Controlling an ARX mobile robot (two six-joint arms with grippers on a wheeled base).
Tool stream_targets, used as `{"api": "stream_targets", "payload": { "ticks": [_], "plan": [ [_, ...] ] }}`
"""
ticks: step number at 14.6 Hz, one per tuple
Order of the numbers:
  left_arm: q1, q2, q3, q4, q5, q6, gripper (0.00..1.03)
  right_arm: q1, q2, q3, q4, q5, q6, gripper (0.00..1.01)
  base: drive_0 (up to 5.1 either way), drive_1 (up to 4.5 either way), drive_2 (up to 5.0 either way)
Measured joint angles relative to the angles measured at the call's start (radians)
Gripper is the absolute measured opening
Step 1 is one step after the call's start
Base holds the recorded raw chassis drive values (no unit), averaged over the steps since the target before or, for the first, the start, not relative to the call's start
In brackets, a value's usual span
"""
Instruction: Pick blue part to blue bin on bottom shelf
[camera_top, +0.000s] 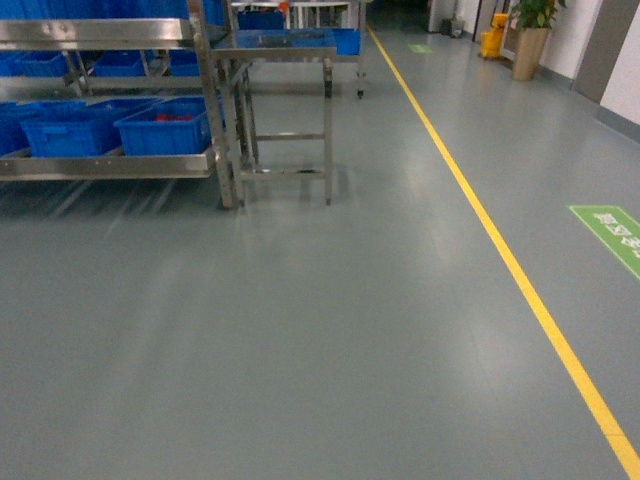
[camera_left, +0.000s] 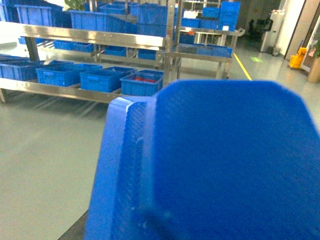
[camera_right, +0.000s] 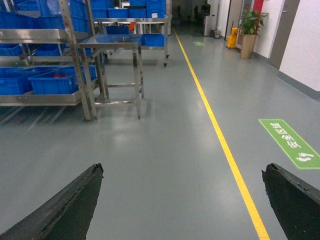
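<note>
A large blue part (camera_left: 215, 165) with a smooth face and rounded corners fills most of the left wrist view, right against the camera. It hides my left gripper's jaws, apart from a dark wedge at the lower left edge, and appears held there. The bottom shelf (camera_top: 100, 165) of the steel rack carries several blue bins (camera_top: 165, 128), also in the left wrist view as bins (camera_left: 100, 79) on the shelf rail (camera_left: 60, 91). My right gripper (camera_right: 182, 200) is open over bare floor with nothing between its black fingers (camera_right: 75, 207). Neither gripper shows in the head view.
A small steel table (camera_top: 285, 110) stands beside the rack's right end. One bin (camera_left: 142, 84) holds something red. A yellow floor line (camera_top: 500, 250) runs along the right, with a green floor sign (camera_top: 612, 235) beyond it. A potted plant (camera_top: 530, 40) stands far back.
</note>
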Motion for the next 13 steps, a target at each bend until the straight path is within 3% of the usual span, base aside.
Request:
{"api": "stream_targets", "payload": {
  "ticks": [13],
  "plan": [
    [0.000,-0.001,0.000,0.005,0.000,0.000,0.44,0.000,0.000,0.000,-0.002,0.000,0.000,0.98,0.0,4.15,-4.2]
  ]
}}
